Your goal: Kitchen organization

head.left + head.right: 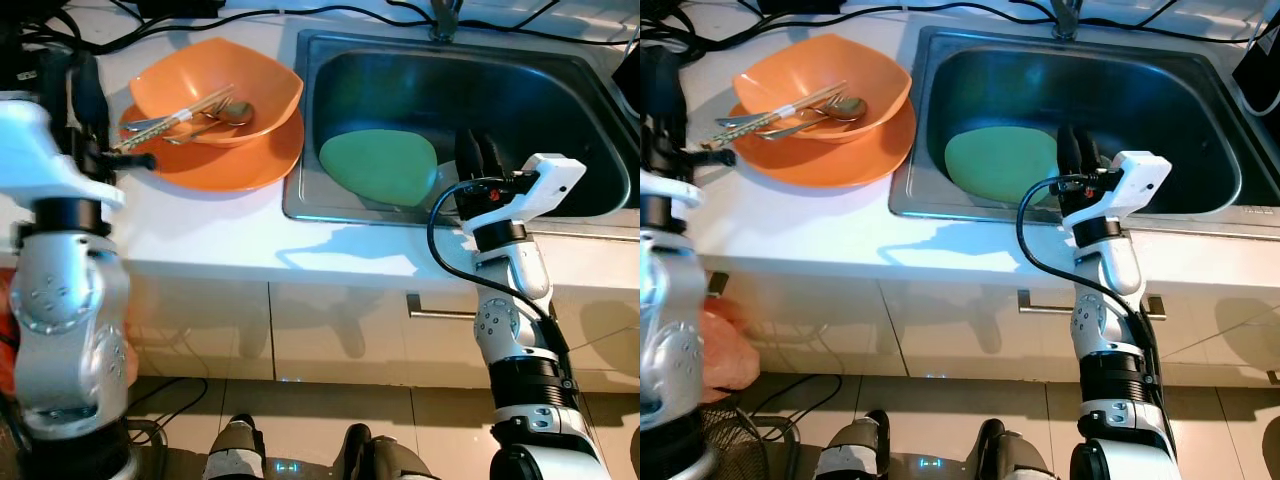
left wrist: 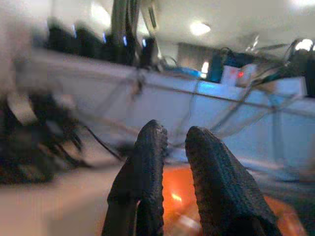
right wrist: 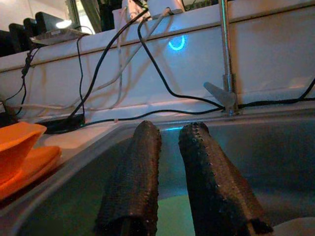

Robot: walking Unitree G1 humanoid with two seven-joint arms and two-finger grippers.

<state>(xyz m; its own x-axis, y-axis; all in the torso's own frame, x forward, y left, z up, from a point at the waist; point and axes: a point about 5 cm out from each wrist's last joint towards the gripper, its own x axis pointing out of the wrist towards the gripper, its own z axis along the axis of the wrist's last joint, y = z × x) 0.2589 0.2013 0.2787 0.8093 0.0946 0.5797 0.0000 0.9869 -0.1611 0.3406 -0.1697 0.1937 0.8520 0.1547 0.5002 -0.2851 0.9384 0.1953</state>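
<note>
Green plate (image 1: 380,165): near edge was hidden behind the right end effector (image 1: 478,152) and the sink (image 1: 300,190) rim.
Faucet (image 3: 225,59): top was cut off by the frame edge.
Utensils (image 1: 190,115) in the orange bowl (image 1: 215,85): chopsticks and a spoon were visible.
Left wrist view: background was blurred; orange plate (image 2: 177,196) was largely hidden behind the fingers (image 2: 147,177).

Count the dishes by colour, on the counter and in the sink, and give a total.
Orange: 2, a bowl stacked on a plate on the counter
Green: 1, a plate in the sink
Whitish: 1, a dish in the sink
Total: 4
</note>
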